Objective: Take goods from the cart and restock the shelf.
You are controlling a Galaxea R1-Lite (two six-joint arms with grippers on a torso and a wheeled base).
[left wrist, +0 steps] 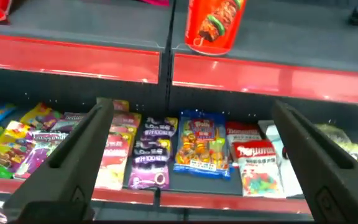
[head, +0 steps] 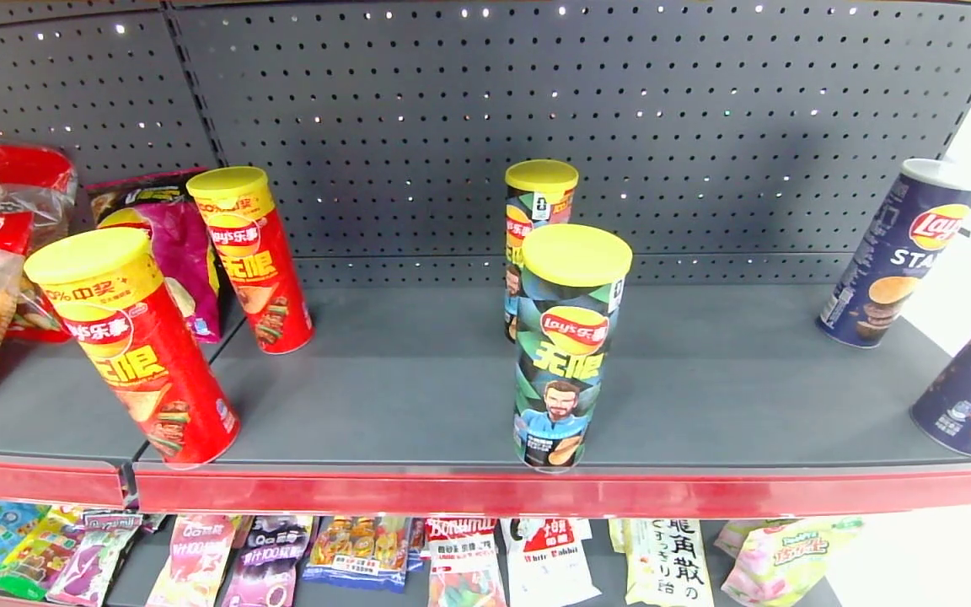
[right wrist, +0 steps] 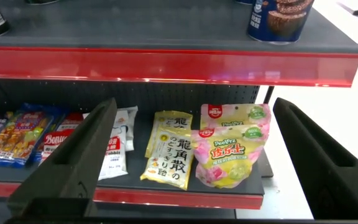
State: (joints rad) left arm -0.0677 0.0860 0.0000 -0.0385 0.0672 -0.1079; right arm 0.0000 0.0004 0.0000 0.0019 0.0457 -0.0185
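Grey pegboard (head: 536, 101) backs a grey shelf (head: 418, 379) with a red front rail (head: 536, 493).

1. Green canister (head: 574, 346): upright at the rail, mid-shelf. I take it as my landmark.
2. Second green canister (head: 539, 202): directly behind the landmark. I cannot tell whether they touch.
3. Red canisters (head: 136, 346), two: well to its left, one at the rail and one further back.
4. Blue canisters (head: 894, 253), two: well to its right.
5. Candy packets (head: 460, 556): on the tier below it.

Handling, by my estimate: the canisters are light, stiff tubes with brittle contents. The glossy wrap is likely slippery, and they are tall enough to topple. I would grip one round the mid-body, below the lid, with a modest squeeze.

My left gripper (left wrist: 191, 106) and right gripper (right wrist: 196, 102) each have the fingers spread apart with nothing between them. Both sit low, facing the lower tier.

Views: the head view gives the lids and the gaps between canisters. The wrist views give the packet fronts under the rail and the lower parts of some canisters.
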